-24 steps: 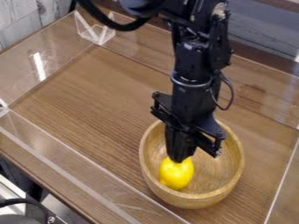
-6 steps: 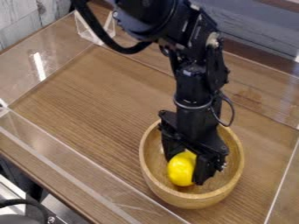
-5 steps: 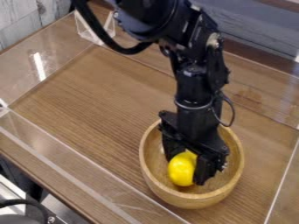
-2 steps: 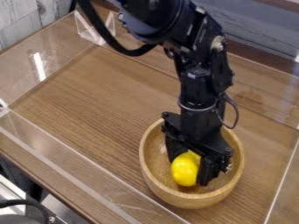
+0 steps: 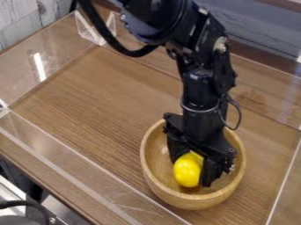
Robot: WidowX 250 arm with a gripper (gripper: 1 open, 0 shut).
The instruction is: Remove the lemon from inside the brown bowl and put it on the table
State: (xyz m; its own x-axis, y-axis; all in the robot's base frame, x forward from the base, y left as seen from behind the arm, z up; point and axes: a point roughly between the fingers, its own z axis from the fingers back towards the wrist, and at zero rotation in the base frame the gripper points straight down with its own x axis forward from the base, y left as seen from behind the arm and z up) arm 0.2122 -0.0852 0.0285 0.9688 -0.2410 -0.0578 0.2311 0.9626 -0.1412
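Note:
The yellow lemon (image 5: 186, 171) is inside the brown bowl (image 5: 157, 185), which stands at the front right of the table (image 5: 94, 97). My gripper (image 5: 193, 176) reaches straight down into the bowl. Its black fingers (image 5: 216, 170) press the lemon from both sides, so it is shut on the lemon. The lemon is low in the bowl, below the rim. Whether it still touches the bowl's floor I cannot tell. The arm hides the far inner wall of the bowl.
Clear acrylic walls (image 5: 47, 66) border the table on the left, back and front. The bowl stands close to the front wall (image 5: 118, 198). Bare wood-grain surface (image 5: 106, 114) stretches left of and behind the bowl.
The gripper has shifted slightly to the right inside the bowl, and the lemon has moved right with it between the fingers.

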